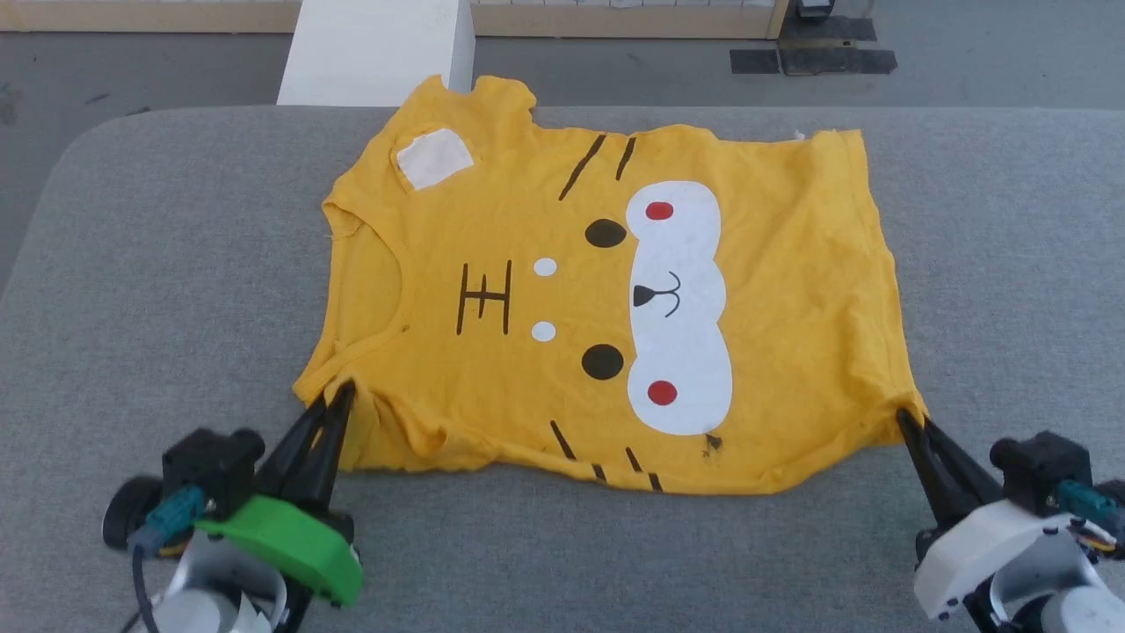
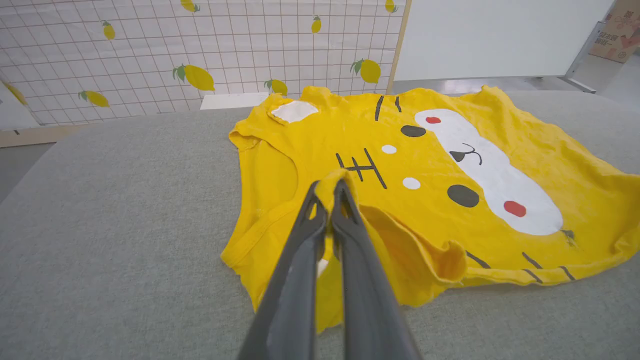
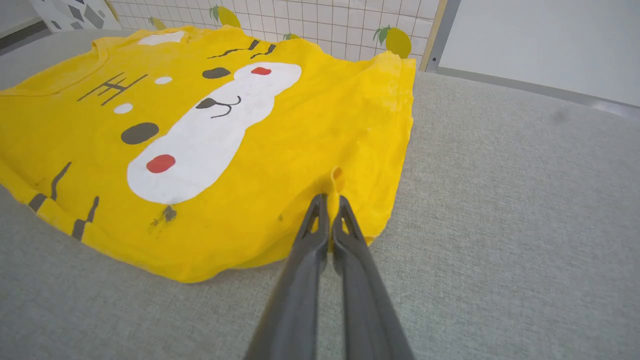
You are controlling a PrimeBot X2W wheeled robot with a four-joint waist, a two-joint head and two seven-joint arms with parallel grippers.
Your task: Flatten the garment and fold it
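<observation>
In the left wrist view the shirt [image 2: 450, 165] runs off the frame's right edge, and a box [image 2: 620, 27] at upper right is cropped, its print unreadable. Fingers [image 2: 362, 280] of the left gripper [image 2: 328, 186] cover part of the bunched cloth there. In the head view, a dark smudge [image 1: 710, 444] at lower centre is too small to identify.

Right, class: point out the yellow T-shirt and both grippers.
yellow T-shirt [image 1: 791, 290]: head view, plain cloth towards hem.
left gripper [image 2: 329, 192]: left wrist view, between fingertips.
right gripper [image 3: 330, 200]: right wrist view, between fingertips.

Looks like a robot test studio: grey padded table [image 1: 132, 308], lemon-print backdrop [image 2: 150, 50], white partition [image 2: 500, 35].
</observation>
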